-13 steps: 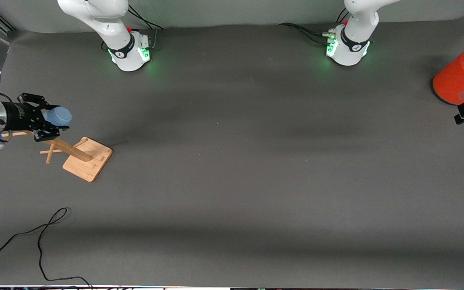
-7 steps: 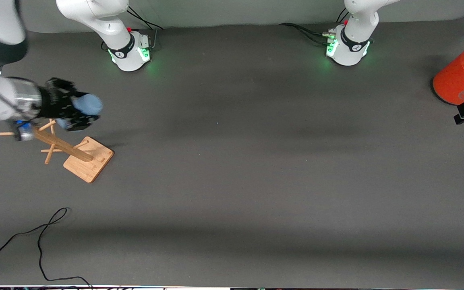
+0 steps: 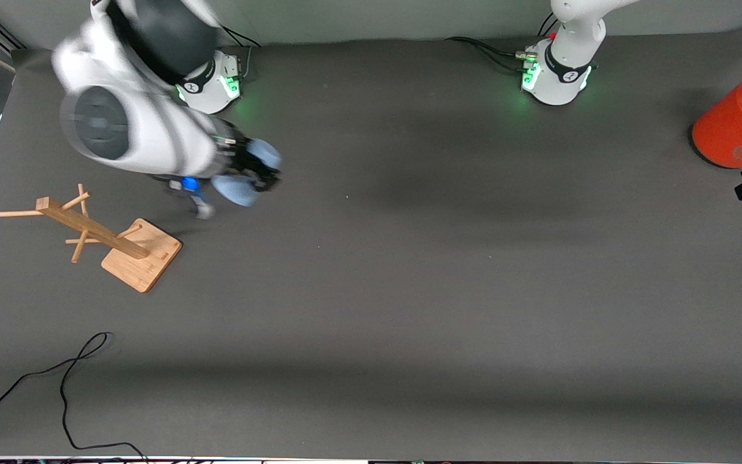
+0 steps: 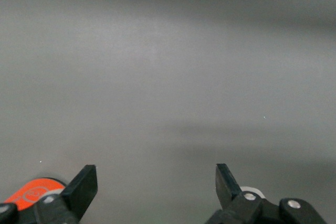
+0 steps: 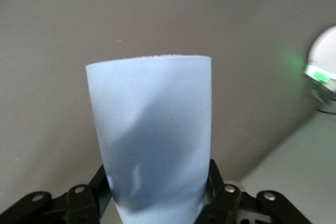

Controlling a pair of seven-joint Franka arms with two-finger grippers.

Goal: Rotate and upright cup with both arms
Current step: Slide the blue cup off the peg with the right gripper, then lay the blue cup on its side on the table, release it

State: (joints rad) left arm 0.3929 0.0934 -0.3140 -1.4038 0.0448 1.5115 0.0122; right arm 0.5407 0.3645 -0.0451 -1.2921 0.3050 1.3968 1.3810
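One cup (image 5: 152,140) clamped crosswise in right pincer (image 3: 252,173).

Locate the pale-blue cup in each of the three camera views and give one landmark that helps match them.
Front view: the cup is held in the right gripper, above the mat near the right arm's base.
Left wrist view: not in it.
Right wrist view: the cup fills the centre, clamped between the black fingers.
Shared landmark: the green-lit right arm's base.
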